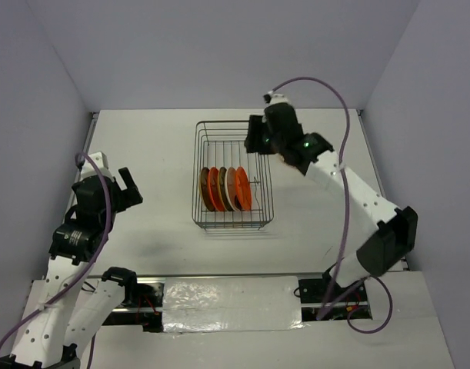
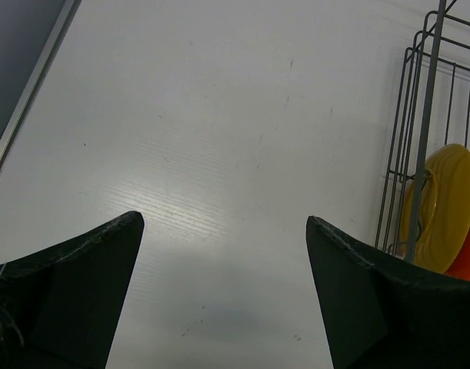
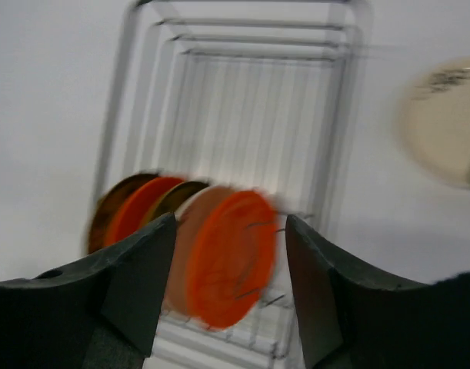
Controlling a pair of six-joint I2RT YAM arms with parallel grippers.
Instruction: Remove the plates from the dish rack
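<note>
The dish rack (image 1: 233, 177) is a dark wire basket at the table's middle. Several plates stand on edge in its near half, among them a brown one (image 1: 205, 189) and orange ones (image 1: 243, 189). My right gripper (image 1: 255, 143) hovers over the rack's far right corner. In the blurred right wrist view it (image 3: 229, 218) is open and holds nothing, with the orange plate (image 3: 235, 261) beyond its fingers. A cream plate (image 3: 442, 123) lies flat on the table right of the rack (image 3: 242, 46). My left gripper (image 1: 131, 187) (image 2: 225, 217) is open over bare table left of the rack (image 2: 423, 115), in which a yellow plate (image 2: 442, 207) shows.
Grey walls close the table in at the back and on both sides. A metal rail (image 1: 87, 142) runs along the table's left edge. The right arm (image 1: 358, 200) reaches across the table's right side, and its cable (image 1: 344, 123) arcs above it.
</note>
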